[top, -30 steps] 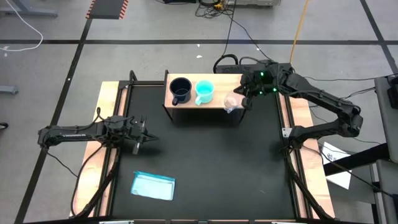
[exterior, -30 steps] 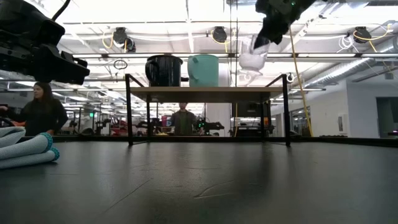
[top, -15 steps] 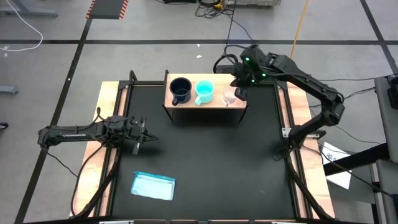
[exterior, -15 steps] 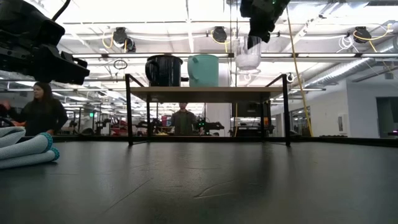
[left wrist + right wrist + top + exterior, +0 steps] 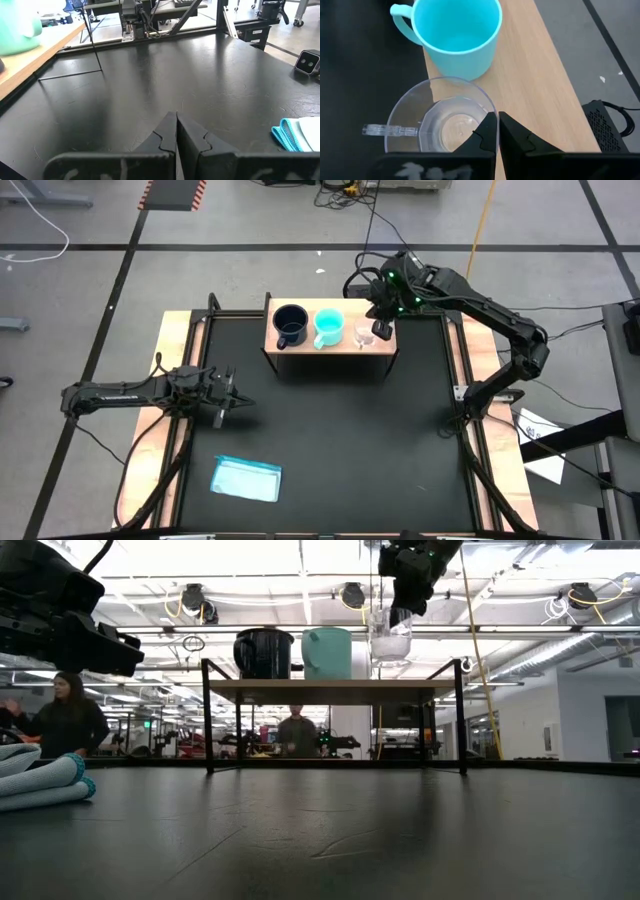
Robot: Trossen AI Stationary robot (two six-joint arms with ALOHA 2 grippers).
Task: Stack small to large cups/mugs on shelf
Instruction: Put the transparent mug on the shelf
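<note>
Worktop (image 5: 330,430): matte black mat with light wooden strips along both sides, standing on a grey taped floor; a bright workshop with ceiling lamps and two people lies beyond.

Shelf (image 5: 380,345): light wooden board on dark sides, at the middle of the worktop's far edge.

On or above the shelf, in one row: dark navy mug (image 5: 289,325) at the left end, opaque, handled, nothing seen inside; turquoise mug (image 5: 329,326) beside it, smooth plastic-looking, handled, its inside bare; clear cup (image 5: 364,336) toward the right end, transparent, round, with a thin clear handle, nothing in it.

Right gripper (image 5: 383,329): over the shelf's right end, fingers (image 5: 512,135) pressed together on the clear cup's rim, the cup hanging below it at about mug height. Its base is clear of the board.

Left gripper (image 5: 226,398): near the worktop's left edge, fingers together, holding nothing.

Light-blue folded cloth: flat, rectangular, near the front left corner.
</note>
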